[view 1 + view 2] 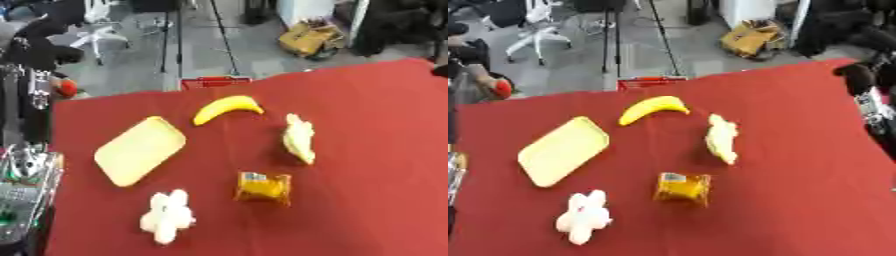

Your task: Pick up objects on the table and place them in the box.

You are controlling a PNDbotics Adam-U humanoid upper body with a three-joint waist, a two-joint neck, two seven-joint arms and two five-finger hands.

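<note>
On the red table lie a yellow banana, a flat pale yellow tray, a pale yellow lumpy item, an orange packet and a white fluffy item. A red-rimmed box shows just past the table's far edge, behind the banana. My left hand is a black and silver shape at the upper left edge, off the cloth. My right hand hangs dark over the table's far right edge, well away from every item. Neither hand touches anything.
Beyond the table is grey floor with a tripod, an office chair and a yellow cardboard box. A small red round thing sits by the far left corner. Bare cloth spreads over the right half.
</note>
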